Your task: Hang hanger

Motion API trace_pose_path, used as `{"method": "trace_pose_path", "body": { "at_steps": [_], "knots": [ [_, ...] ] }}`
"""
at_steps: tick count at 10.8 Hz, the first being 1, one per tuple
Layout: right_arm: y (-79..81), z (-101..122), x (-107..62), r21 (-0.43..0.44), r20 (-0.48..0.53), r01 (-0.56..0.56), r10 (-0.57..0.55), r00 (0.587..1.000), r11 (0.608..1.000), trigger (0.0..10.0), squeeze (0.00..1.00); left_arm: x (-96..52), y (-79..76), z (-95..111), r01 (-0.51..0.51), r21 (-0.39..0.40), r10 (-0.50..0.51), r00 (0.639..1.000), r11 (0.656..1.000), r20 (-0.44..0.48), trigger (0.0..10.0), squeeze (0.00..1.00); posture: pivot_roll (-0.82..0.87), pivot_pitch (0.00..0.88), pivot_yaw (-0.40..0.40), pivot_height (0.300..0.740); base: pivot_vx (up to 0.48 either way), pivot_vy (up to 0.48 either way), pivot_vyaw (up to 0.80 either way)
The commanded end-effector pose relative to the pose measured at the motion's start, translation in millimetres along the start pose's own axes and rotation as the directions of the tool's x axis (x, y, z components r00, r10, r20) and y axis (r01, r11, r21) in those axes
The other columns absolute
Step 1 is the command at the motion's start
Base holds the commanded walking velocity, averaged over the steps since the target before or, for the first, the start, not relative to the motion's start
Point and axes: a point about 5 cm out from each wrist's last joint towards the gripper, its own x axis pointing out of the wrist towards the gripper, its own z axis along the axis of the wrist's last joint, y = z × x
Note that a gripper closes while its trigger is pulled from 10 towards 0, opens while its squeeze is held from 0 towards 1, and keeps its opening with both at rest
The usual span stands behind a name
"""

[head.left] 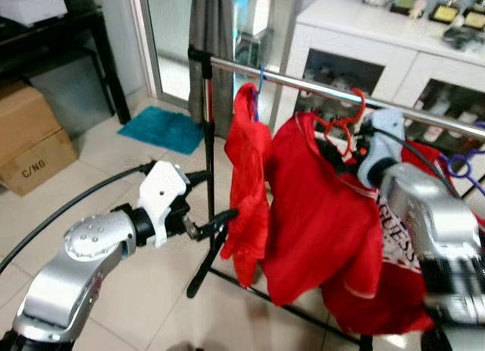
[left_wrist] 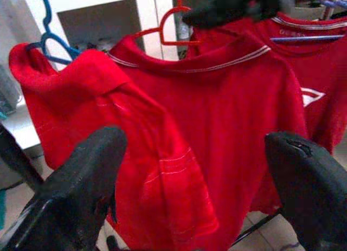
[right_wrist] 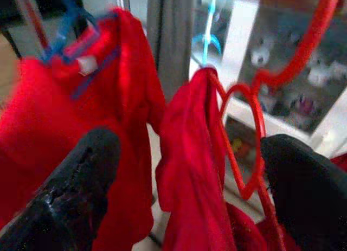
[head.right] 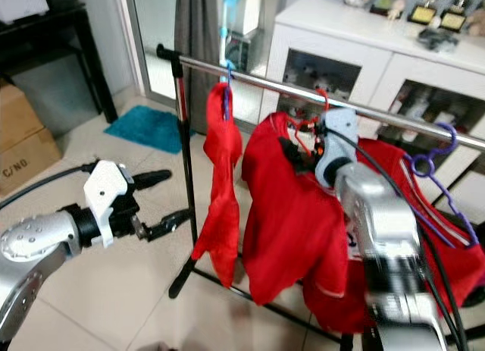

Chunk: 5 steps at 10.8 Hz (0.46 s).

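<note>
right gripper (head.left: pixel 350 148) raised at the rail (head.left: pixel 318 86), fingers spread wide, nothing clamped; red hanger (right_wrist: pixel 255 126) with its red shirt (head.left: pixel 322 214) sits between them, hook over the rail. left gripper (head.left: pixel 214 224) open, empty, just beside the blue-hangered garment (head.left: pixel 246 184).

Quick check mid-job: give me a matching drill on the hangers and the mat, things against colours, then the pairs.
Things:
1. Hanger at the rail's left end
2. Hanger by the right gripper
3. Hanger at the right
4. Mat on the floor

Colours:
A. purple
B. teal
C. blue
D. red

Pairs: 1-C, 2-D, 3-A, 4-B
</note>
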Motion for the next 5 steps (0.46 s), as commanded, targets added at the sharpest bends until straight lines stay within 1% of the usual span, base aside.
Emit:
{"method": "trace_pose_path", "body": {
  "at_steps": [1,2,3,4,5],
  "knots": [
    [-11.5,4.5,1.1,0.004,0.005,0.045,-0.045,0.999,0.999,10.0,0.0,3.1,-0.9,5.2,0.034,0.017,-0.034,0.999,0.999,0.012,10.0,0.29,-0.03,0.0,-0.043,0.74,0.0,0.0,0.0],
    [-21.8,10.3,5.6,0.028,0.001,0.063,-0.063,0.998,0.998,4.1,0.0,5.7,0.6,6.1,0.052,0.023,-0.052,0.999,0.998,0.01,10.0,0.3,-0.03,0.0,-0.042,0.74,0.0,0.0,0.0],
    [-28.2,17.5,7.8,0.045,0.002,0.054,-0.054,0.999,0.998,0.0,0.0,6.8,1.9,5.8,0.071,0.022,-0.072,0.997,0.997,0.006,10.0,0.3,-0.03,0.0,-0.037,0.74,0.0,0.0,0.0],
    [-29.6,18.8,8.4,0.053,-0.012,0.037,-0.036,0.999,0.998,0.0,0.0,7.0,2.8,5.0,0.08,0.021,-0.08,0.997,0.997,0.004,10.0,0.3,-0.03,0.0,-0.036,0.74,0.0,0.0,0.0],
    [-33.3,16.3,10.8,0.085,-0.065,-0.002,0.008,0.998,0.996,0.0,0.0,7.4,4.1,3.0,0.102,0.023,-0.102,0.995,0.995,0.0,10.0,0.3,-0.04,0.0,-0.033,0.74,0.0,0.0,0.0]
  ]
}}
